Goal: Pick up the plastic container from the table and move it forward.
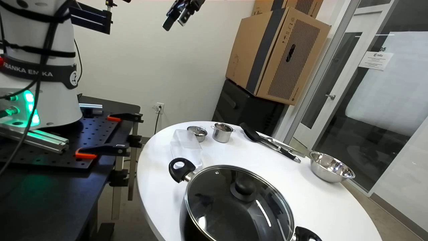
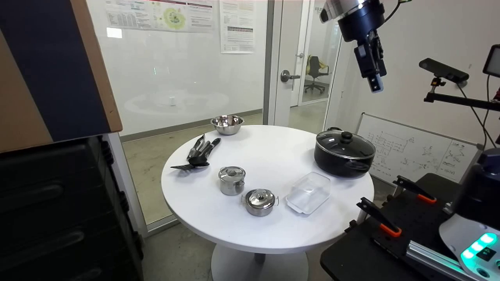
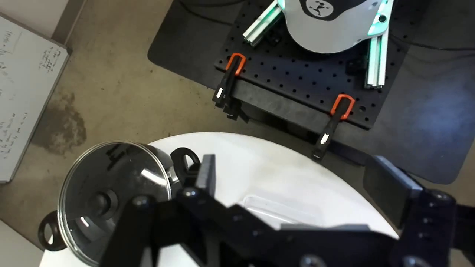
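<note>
On the round white table (image 2: pixel 269 148), in both exterior views: the clear plastic container (image 2: pixel 308 193), between the big black pot (image 2: pixel 336 162) and the low steel pot (image 2: pixel 259 209), near the edge facing the black workbench (image 3: pixel 426 129). Cannot tell which way up. High above, well apart from everything on the table: the gripper (image 3: pixel 298 176), fingers (image 3: pixel 206 172) spread wide in the wrist view, with white table visible through the gap.

In the wrist view, only a pale piece of the container past the gripper; also, seen from above, the glass lid (image 3: pixel 111 178) of the big black pot, the orange-and-black clamps (image 3: pixel 333 124) at the workbench edge, and part of the robot base (image 3: pixel 315 35). In the exterior views alone: the low steel pot, the tall steel pot (image 2: pixel 231 187) near it, the heap of utensils (image 2: pixel 200 159) and the steel bowl (image 2: pixel 227 127) close to the table's edge. In an exterior view, the wall socket (image 1: pixel 160 107) with a cord (image 1: pixel 157 122) plugged in. In an exterior view, the posters (image 2: pixel 168 15), the office chair (image 2: pixel 315 70) and the table's foot (image 2: pixel 238 269).

In the way around the container: the low steel pot just beside, the big black pot near, and in an exterior view a pot handle (image 1: pixel 177 174) partly in front of it. Farther back, the cardboard box (image 1: pixel 279 57) on the black cabinet (image 1: pixel 247 107).
</note>
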You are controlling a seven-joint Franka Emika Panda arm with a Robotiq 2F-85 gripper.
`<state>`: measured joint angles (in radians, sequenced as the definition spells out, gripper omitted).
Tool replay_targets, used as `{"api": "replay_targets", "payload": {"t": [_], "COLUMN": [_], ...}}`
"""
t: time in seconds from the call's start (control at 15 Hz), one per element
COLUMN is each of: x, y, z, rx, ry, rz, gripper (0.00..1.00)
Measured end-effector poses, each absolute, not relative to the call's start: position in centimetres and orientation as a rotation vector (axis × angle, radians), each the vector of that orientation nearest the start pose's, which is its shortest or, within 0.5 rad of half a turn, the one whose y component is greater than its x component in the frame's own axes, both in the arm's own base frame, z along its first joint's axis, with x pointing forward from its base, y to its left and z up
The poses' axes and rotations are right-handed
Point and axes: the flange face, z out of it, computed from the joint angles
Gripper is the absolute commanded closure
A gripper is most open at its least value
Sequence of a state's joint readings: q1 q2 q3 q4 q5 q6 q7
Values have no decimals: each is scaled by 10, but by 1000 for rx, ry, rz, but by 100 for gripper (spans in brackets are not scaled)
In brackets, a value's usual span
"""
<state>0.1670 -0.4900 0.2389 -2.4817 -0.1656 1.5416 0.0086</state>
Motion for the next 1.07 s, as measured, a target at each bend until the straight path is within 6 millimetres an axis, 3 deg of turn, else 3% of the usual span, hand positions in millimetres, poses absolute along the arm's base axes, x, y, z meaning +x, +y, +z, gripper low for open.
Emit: {"api": "replay_targets", "payload": {"t": [0.33, 0.6, 0.87, 1.07], "x": [324, 334, 361, 381], "y": [122, 110, 86, 79], "z": [432, 434, 432, 418], "rx": [-3363, -3303, -3210, -3095], "ry": [-646, -1010, -1376, -1630], "rz": [714, 719, 666, 610], "gripper": [2, 0, 0, 0]}}
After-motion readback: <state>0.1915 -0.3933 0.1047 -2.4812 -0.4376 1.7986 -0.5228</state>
